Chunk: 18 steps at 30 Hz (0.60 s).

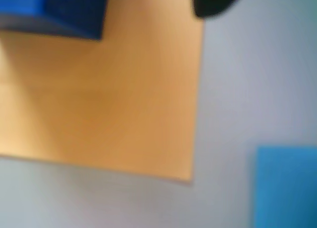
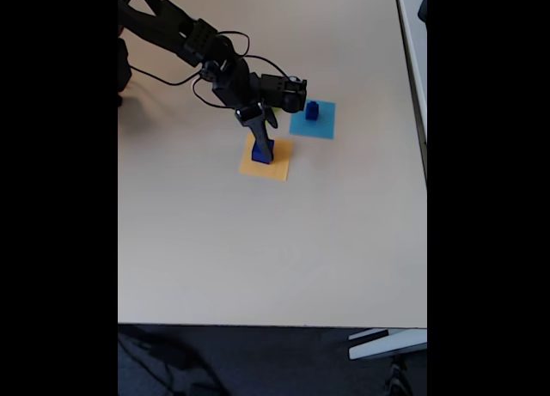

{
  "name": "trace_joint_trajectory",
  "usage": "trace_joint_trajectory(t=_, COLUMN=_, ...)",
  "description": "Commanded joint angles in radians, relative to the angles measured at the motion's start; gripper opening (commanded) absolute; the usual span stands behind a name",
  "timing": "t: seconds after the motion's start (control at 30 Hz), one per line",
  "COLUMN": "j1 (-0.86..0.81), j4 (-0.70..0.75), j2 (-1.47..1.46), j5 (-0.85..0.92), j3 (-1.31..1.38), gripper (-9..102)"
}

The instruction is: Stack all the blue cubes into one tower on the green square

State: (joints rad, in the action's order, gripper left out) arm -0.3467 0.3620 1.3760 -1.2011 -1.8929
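In the fixed view my gripper [image 2: 260, 145] points down over the orange-yellow square [image 2: 277, 167], with a dark-blue cube [image 2: 265, 151] at its tips. The wrist view shows this cube [image 1: 49, 10] at the top left on the orange-yellow sheet [image 1: 109, 104]. One black finger [image 1: 213, 3] stands well to the cube's right, with bare paper between them, so the jaws look open around the cube. A smaller blue cube [image 2: 311, 111] sits on the cyan-blue square [image 2: 320, 124]. The green square is mostly hidden behind the gripper.
The cyan-blue square's corner [image 1: 287, 188] lies at the wrist view's lower right. The arm [image 2: 185, 35] and its cables reach in from the top left. The beige table [image 2: 258, 258] ends at the front edge and at the right edge.
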Motion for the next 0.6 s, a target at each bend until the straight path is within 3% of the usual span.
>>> trace_joint_trajectory(t=0.0, j1=-0.014, j4=-0.081, j2=0.017, j5=0.012, j3=-0.051, gripper=54)
trace_joint_trajectory(t=0.57, j1=-0.063, j4=-0.103, j2=0.005, j5=0.077, j3=-0.072, gripper=53)
